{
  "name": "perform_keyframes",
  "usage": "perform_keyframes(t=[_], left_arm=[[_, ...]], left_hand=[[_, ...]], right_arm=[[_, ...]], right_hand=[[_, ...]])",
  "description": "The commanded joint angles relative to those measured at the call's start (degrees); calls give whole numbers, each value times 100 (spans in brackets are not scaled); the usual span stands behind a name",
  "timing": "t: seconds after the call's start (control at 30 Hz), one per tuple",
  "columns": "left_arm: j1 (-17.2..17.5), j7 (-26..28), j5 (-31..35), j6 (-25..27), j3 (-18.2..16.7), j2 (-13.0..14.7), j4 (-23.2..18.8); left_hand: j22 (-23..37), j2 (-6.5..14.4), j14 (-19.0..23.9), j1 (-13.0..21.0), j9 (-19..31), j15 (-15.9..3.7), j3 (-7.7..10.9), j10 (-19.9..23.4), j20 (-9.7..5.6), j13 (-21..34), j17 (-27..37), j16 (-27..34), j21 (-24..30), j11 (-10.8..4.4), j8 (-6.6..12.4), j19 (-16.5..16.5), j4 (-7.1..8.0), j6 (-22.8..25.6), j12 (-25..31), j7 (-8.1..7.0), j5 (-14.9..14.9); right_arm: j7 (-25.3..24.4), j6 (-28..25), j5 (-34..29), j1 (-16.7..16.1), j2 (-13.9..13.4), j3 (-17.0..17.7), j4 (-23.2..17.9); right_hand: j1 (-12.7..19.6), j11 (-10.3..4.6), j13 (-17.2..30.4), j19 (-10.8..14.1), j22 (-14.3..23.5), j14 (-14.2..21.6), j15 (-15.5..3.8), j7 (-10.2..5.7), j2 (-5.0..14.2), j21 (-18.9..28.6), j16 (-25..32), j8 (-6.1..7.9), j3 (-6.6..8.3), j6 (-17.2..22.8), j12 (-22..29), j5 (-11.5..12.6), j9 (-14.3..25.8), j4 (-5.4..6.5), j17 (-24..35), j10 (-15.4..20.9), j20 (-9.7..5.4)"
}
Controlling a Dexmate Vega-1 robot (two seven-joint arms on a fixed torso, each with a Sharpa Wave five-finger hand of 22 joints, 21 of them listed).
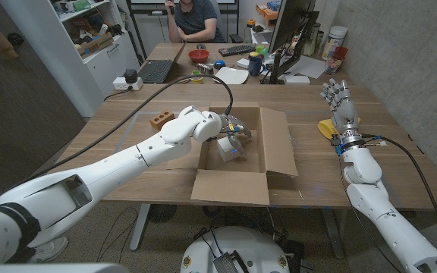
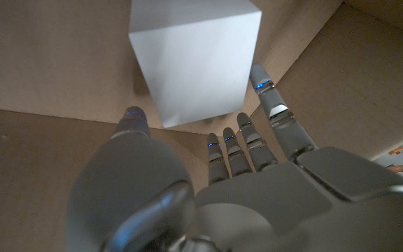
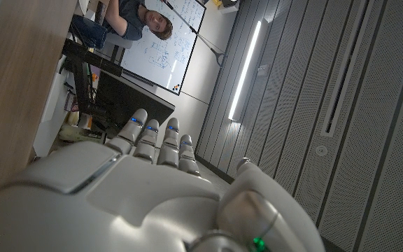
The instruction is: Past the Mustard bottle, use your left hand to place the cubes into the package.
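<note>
One white cube (image 2: 194, 59) sits in the package (image 1: 275, 144) just beyond our left hand's (image 1: 230, 130) spread, empty fingers (image 2: 275, 108); we judge withdrawal next.

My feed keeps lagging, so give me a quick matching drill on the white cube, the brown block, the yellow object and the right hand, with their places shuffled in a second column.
Things:
1. white cube
2. brown block
3. yellow object
4. right hand

Places:
A. on the table, left of the cardboard box, outside it
B. raised over the table's right side, fingers apart, holding nothing
C. inside the cardboard box, at the left hand fingertips
D. on the table, just beside the right hand's wrist

Pairs: 1-C, 2-A, 3-D, 4-B
</note>
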Motion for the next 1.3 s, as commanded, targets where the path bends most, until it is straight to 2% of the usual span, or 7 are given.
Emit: perform_keyframes(t=[0.03,1.3], left_arm=[[73,-70,133,16,-118,-4,-151],[478,-78,540,266,-615,131,-928]], left_hand=[[27,12,-31,-18,17,1,-27,20,9,18,11,47,-12,27,30,56,-1,-4,-14,48,61],[39,40,96,30,17,-70,-117,187,-67,27,1,127,-83,51,98,203,-22,76,28,91,120]], right_arm=[[9,-3,4,-13,-9,9,-13],[-80,-41,5,-156,-50,19,-214]], right_hand=[[14,20,29,32,15,52,-2,6,24,-37,-1,4,-14,53,5,25,17,-6,13,57,31],[3,31,29,50,18,52,2,9,22,-92,-7,2,-35,54,-3,25,16,0,14,56,29]])
